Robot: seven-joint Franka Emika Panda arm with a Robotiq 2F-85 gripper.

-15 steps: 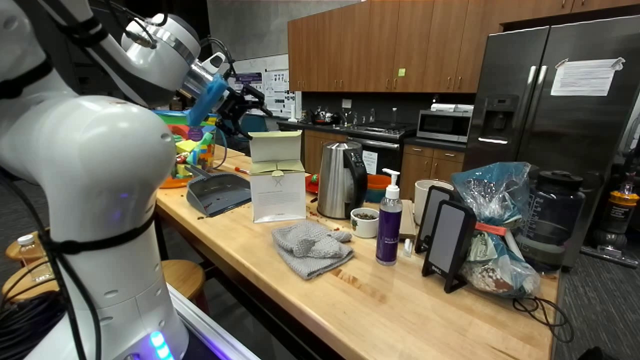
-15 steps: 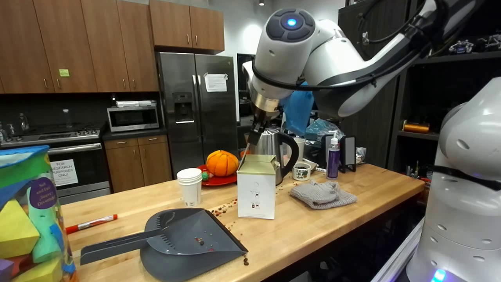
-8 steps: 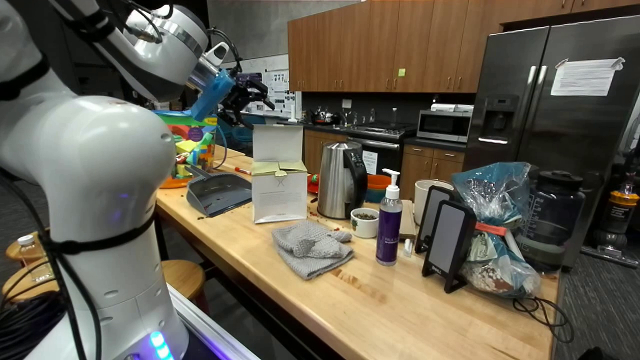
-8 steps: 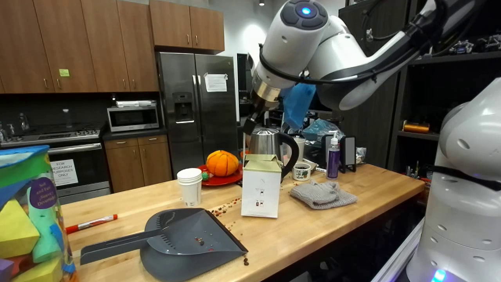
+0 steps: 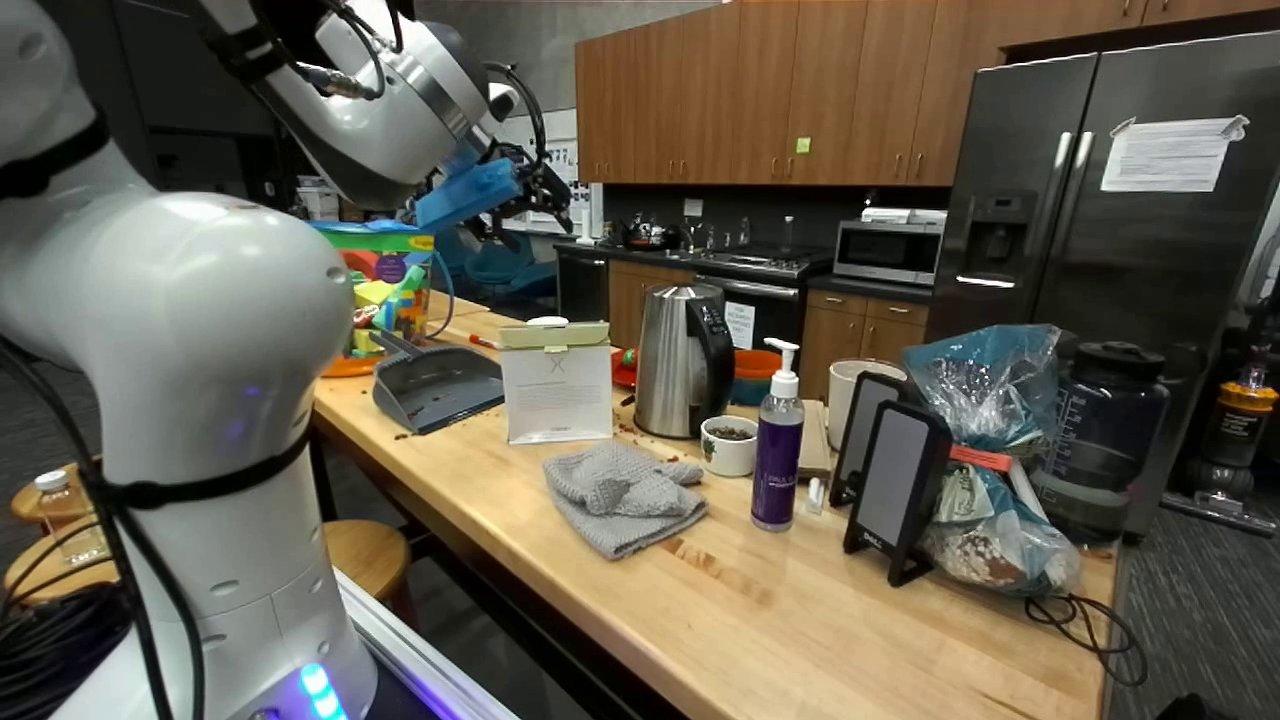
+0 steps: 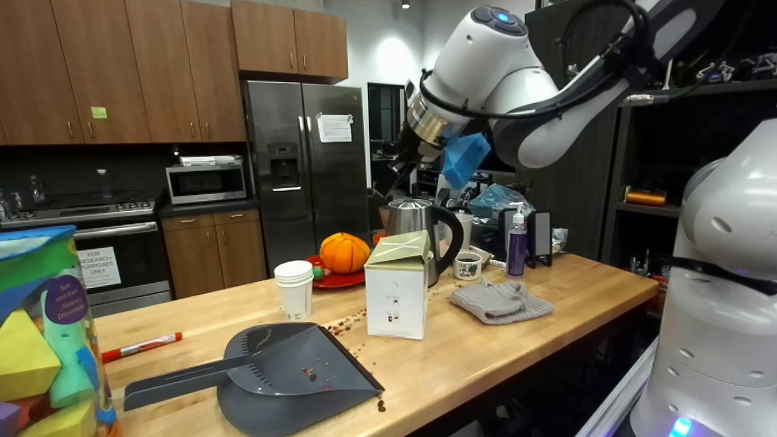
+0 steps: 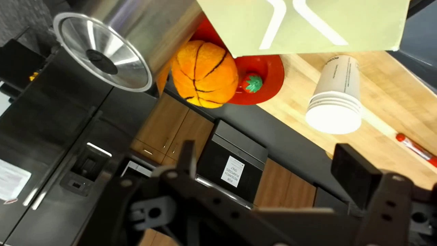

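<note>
From here I make out wooden cabinets [image 5: 750,95] above a stove [image 5: 782,330] on the far side, a refrigerator [image 5: 1140,270] at right.

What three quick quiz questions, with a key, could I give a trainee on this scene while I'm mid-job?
1. Either/or: is the lid of the white box standing upright or folded down?
2. True or false: the gripper is empty.
3. Open: what lies in the gray dustpan?

Key:
1. Folded down
2. True
3. Small scattered bits
</note>
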